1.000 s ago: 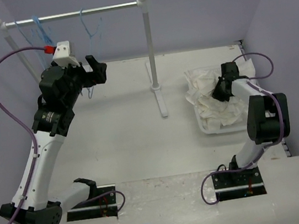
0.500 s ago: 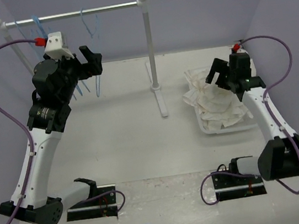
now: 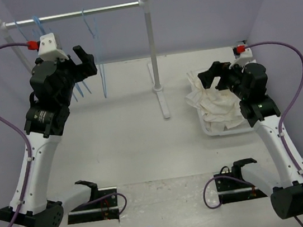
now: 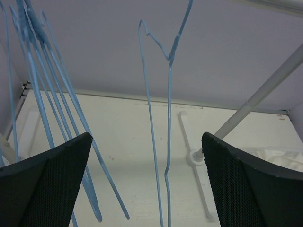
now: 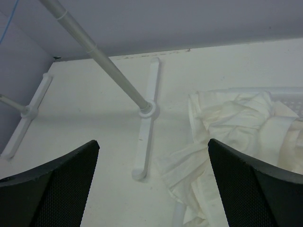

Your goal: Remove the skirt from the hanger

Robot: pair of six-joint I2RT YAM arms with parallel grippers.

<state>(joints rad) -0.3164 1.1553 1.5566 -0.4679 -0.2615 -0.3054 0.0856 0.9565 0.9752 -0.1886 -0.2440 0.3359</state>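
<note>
Hanging bare from the silver rail with white posts (image 3: 86,11) in the upper left of the overhead view, the thin light-blue wire hanger (image 3: 99,58) sits just to the right of the left claw (image 3: 85,61), near it but not touching. The left claw (image 4: 147,189) is released, its two black fingers (image 4: 47,189) spread wide with nothing between them. In the left wrist view the hanger (image 4: 169,118) runs down the middle of the frame, beyond the fingers and apart from both. A bunch of other light-blue wire hangers (image 4: 42,94) slants through the upper left of that view, closer to the left-hand finger. The white, thin, ruffled fabric skirt (image 3: 212,102) lies off the hanger, crumpled with other white cloth in a white plastic bin (image 3: 207,131) at the middle right of the overhead view; where the skirt ends and the other pieces begin cannot be told. The right claw (image 3: 213,78) hovers over the upper left part of that heap, its fingers apart and holding nothing. From the right wrist view the right claw (image 5: 151,184) frames the scene, and the white fabric (image 5: 227,118) fills the right half, one fold spilling over the bin's edge onto the pale counter (image 3: 132,133) near the white foot of the rail post (image 5: 144,137). The skirt is well apart from the hanger, across the counter from it.
</note>
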